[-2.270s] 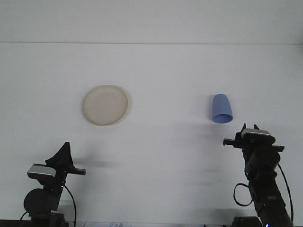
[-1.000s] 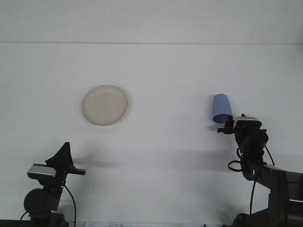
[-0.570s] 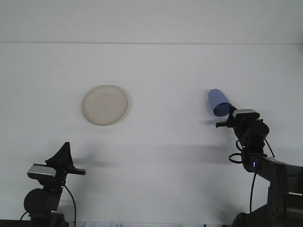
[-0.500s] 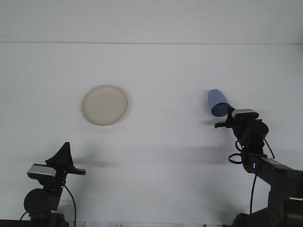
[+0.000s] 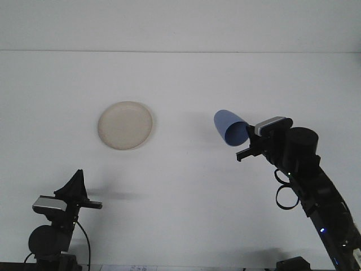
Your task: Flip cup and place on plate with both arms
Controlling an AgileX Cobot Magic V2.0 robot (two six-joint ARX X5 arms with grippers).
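Since the earlier frames, the right tool had carried the cup up off the desk and leftward toward the middle, tipping it over as it went. The cup hung in the air, tilted, its closed end toward the upper left, the right tool clamped on its rim end. The plate lay well apart to the left, bare. The left tool sat parked low at the near left; whether it was spread or closed could not be told. By my reading, the flip was under way. Next, the cup probably needed to come mouth-up and be handed across to the left arm, which would have to rise to meet it.
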